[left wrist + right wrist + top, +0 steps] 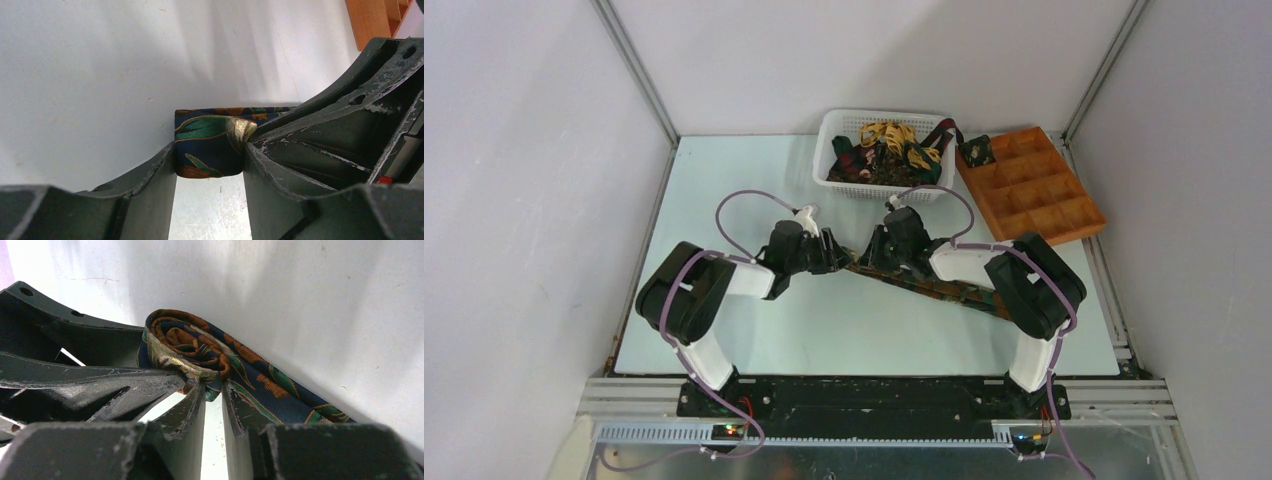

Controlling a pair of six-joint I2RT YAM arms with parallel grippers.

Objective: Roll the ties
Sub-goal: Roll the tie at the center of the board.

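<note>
One dark blue, green and orange patterned tie (936, 288) lies slantwise on the table, its left end wound into a small coil (185, 342). In the left wrist view my left gripper (209, 148) has its fingers against both sides of that coil (205, 132). My right gripper (214, 385) pinches the fabric at the coil's near edge, with its jaws nearly together. Seen from above, the left gripper (832, 257) and right gripper (876, 256) meet at the coil. More ties (886, 150) are heaped in the basket. A rolled tie (976, 151) sits in a tray compartment.
A white plastic basket (828, 133) stands at the back centre. Next to it on the right is the orange-brown compartment tray (1044, 195). The unrolled length of the tie runs under the right arm toward the right front. White walls close in the table.
</note>
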